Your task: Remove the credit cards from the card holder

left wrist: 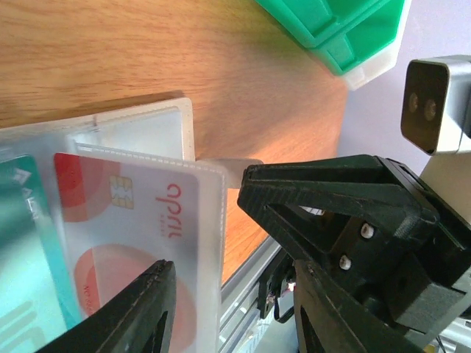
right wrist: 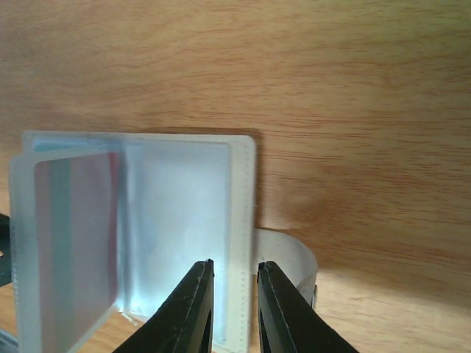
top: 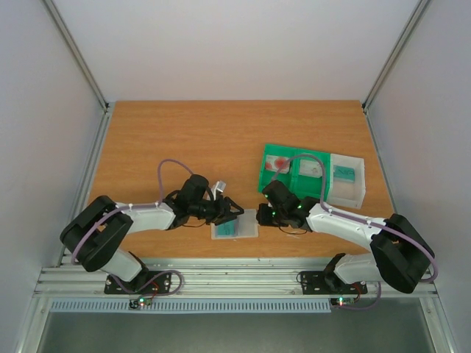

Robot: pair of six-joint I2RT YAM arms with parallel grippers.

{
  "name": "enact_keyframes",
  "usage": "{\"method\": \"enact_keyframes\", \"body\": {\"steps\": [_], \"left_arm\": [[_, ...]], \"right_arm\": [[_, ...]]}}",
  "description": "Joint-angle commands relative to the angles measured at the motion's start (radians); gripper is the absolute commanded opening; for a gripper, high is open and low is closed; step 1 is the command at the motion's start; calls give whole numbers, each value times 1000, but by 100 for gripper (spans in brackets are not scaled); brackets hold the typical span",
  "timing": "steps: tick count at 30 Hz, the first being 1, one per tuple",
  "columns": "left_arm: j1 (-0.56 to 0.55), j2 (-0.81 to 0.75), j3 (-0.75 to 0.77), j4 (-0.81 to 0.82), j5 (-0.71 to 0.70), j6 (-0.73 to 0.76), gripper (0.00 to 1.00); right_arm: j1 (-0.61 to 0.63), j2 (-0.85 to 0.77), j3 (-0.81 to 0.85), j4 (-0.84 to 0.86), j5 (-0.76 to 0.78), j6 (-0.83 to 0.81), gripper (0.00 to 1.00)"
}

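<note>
Seen from above, the left arm (top: 140, 215) folds its elbow out to 9 o'clock and lays its forearm toward 3 o'clock. The right arm (top: 346, 224) mirrors it, elbow at 3 o'clock and forearm reaching toward 9 o'clock. They meet over the card holder (top: 243, 229), which lies flat at the counter's (top: 221, 132) 6 o'clock edge.

The left end effector (top: 229, 212) sits at the holder's 10 o'clock corner, with one finger (left wrist: 140, 309) over a pocket. It is part open, and I cannot tell whether it grips. The right end effector (right wrist: 234, 268) points down at the holder's 3 o'clock edge. Its fingers are a narrow gap apart, the edge seam shows between them, and no grip is visible.

The holder's long axis runs 9 to 3 o'clock, and its corner tab (left wrist: 235, 163) juts toward the right end effector. There is one holder with at least three pockets. Two cards show inside it, a white card with red marks (left wrist: 140, 220) and a teal card (left wrist: 26, 243). One green tray (top: 294, 149) and one clear box (top: 346, 195) stand at 2 o'clock.
</note>
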Motion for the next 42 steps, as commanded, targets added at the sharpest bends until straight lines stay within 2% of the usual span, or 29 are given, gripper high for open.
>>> {"method": "enact_keyframes", "body": {"steps": [1,10,20,24,30,42], "left_arm": [[-20,26,37,42,-11,1,45],[-21,17,44,-15,-33,35,45],[-14,-11,54,-188,-133,119,44],[-9,-14,44,-201,-156,135,44],[3,-12,27,-200,-155,141,44],[20,-29,17,-236,-162,179,44]], "right_arm": [[-13,-17,19,-56,50,-45,21],[-20,11,20,-50,39,-56,20],[-20,59,9,29,-51,-43,22],[-20,85,8,42,-67,-41,25],[-20,125,-4,86,-115,-20,25],[-18,141,-12,114,-192,32,20]]}}
